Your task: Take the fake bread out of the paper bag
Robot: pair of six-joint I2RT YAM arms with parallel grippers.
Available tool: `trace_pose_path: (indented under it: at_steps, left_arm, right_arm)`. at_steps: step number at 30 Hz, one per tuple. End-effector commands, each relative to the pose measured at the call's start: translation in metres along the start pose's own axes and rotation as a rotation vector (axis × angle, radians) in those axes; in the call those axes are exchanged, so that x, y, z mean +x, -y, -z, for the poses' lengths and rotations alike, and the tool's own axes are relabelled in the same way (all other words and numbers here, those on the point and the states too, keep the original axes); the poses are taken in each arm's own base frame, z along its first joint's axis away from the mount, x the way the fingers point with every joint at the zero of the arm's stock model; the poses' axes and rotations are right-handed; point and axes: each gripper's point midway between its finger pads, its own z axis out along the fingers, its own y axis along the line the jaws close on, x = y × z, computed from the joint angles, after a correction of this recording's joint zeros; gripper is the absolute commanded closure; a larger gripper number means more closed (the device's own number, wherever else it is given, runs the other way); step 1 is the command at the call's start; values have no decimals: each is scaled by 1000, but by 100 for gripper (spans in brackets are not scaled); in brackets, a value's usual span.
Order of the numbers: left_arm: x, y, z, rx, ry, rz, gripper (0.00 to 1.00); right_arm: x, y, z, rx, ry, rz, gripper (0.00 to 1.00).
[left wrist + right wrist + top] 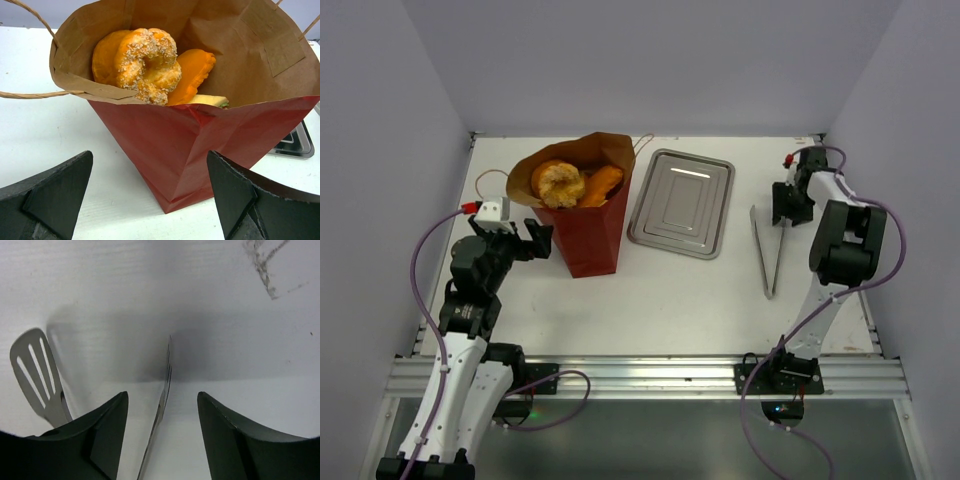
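Note:
The red paper bag (588,228) stands upright at the table's back left, mouth open, brown inside. It also shows in the left wrist view (200,145). Fake bread sits in its mouth: a seeded round bun (147,62), an orange piece (192,75) behind it and a pale sandwich edge (207,100); the bun also shows from above (558,182). My left gripper (536,241) is open and empty, raised, just left of the bag. My right gripper (789,206) is open, pointing down over the metal tongs (766,250), one blade between its fingers (165,385).
A rectangular metal tray (682,202) lies right of the bag. The tongs' slotted head (35,372) shows in the right wrist view. The bag's cord handles (35,94) stick out, one left and one right. Walls close the table on three sides.

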Motion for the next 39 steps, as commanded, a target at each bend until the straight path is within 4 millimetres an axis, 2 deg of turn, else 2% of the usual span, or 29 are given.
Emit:
trace_pose_path:
  at_steps: [1, 2, 5, 6, 7, 8, 9, 11, 14, 16, 21, 25, 29, 31, 37, 39]
  left_arm:
    - [-25, 9, 1, 39, 73, -39, 0]
    - [-25, 9, 0, 41, 71, -39, 1]
    - [-26, 10, 1, 47, 75, -40, 0]
    - [-26, 10, 1, 48, 74, -40, 0]
    - [-26, 11, 2, 51, 75, -40, 0]
    - [-26, 11, 2, 50, 77, -40, 1]
    - [-27, 12, 2, 52, 80, -39, 0]
    - [-27, 11, 3, 51, 82, -41, 1]
    - [-28, 12, 3, 54, 84, -42, 0]
    - [-27, 12, 3, 55, 81, -40, 0]
    - [-29, 14, 4, 59, 86, -43, 0]
    - [-29, 14, 4, 60, 89, -42, 1]
    - [-30, 14, 5, 60, 92, -45, 0]
    - [-29, 15, 5, 63, 92, -44, 1]
    - [-30, 15, 5, 64, 96, -48, 0]
    - [-31, 15, 5, 64, 96, -46, 0]
  right_arm:
    - [-15, 7, 50, 16, 122, 87, 37]
    - [-15, 7, 67, 22, 165, 117, 33]
    - [-3, 0, 95, -10, 220, 186, 20]
    - [3, -4, 100, -35, 228, 210, 17]
    - [21, -16, 98, -101, 204, 250, 10]
    - [25, -19, 108, -115, 223, 258, 7]
    - [34, -23, 108, -132, 211, 258, 6]
    - [61, -28, 99, -159, 147, 238, 1]
    - [83, -25, 86, -128, 111, 174, 1]
    - [90, -25, 80, -111, 128, 159, 1]
    - [97, -33, 69, -69, 121, 158, 1]
    - [103, -38, 50, -74, 70, 130, 1]
    - [99, -35, 38, -51, 45, 98, 3]
    - [91, -36, 35, -54, 52, 80, 4]
    - [88, -37, 20, -61, 21, 66, 11]
    - [91, -37, 16, -63, 5, 66, 17]
